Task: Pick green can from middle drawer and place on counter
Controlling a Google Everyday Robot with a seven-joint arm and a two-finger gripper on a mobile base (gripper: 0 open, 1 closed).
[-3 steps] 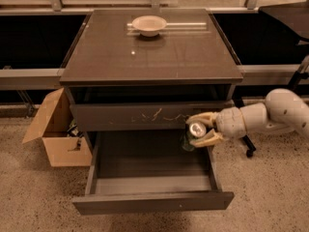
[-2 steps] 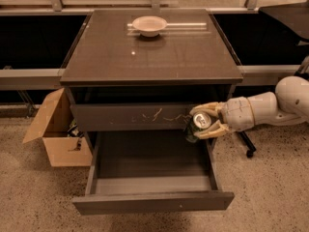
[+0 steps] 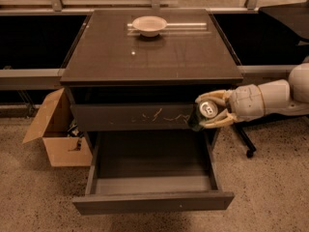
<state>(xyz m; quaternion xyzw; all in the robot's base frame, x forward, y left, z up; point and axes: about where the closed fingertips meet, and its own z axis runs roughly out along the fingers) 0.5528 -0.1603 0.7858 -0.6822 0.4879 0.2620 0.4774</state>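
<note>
My gripper (image 3: 208, 110) comes in from the right and is shut on the green can (image 3: 204, 113), its silver top with pull tab facing the camera. It holds the can in the air in front of the scratched drawer front, at the cabinet's right side, below the counter's edge. The middle drawer (image 3: 153, 201) is pulled open below; its grey inside holds nothing. The counter (image 3: 149, 52) is the glossy dark top of the cabinet.
A white bowl (image 3: 149, 25) stands at the back of the counter. An open cardboard box (image 3: 55, 129) sits on the floor to the left of the cabinet. A chair base with castors (image 3: 247, 146) is on the floor at the right.
My gripper has lifted the green can up out of the drawer, from just above its right side to the level of the scratched drawer front.
</note>
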